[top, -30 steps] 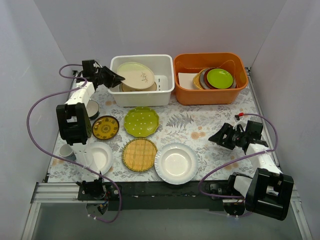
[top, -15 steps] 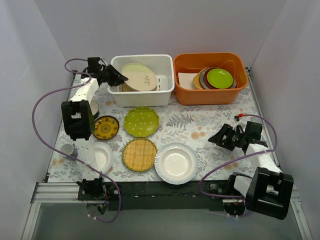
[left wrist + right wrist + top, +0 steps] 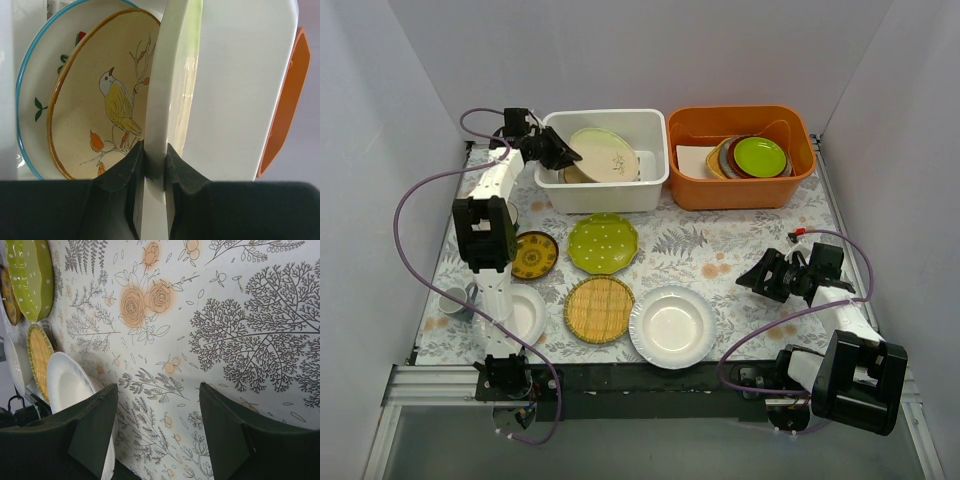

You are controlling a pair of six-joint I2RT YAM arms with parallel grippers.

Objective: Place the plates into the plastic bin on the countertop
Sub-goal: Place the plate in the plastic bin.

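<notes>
Since a second ago my left arm has swung further over the white plastic bin [image 3: 605, 196], while the right arm has not stirred. The left fingers [image 3: 131, 167] are clenched on the rim of a pale plate [image 3: 175, 75], seen edge-on inside the bin just beside the bird-and-branch plate [image 3: 107, 100]. I'd lower it until it leans there, then release gently and back straight out. The right fingers [image 3: 92, 427] are spread and empty over the table [image 3: 740, 250], near the white plate [image 3: 65, 385].
</notes>
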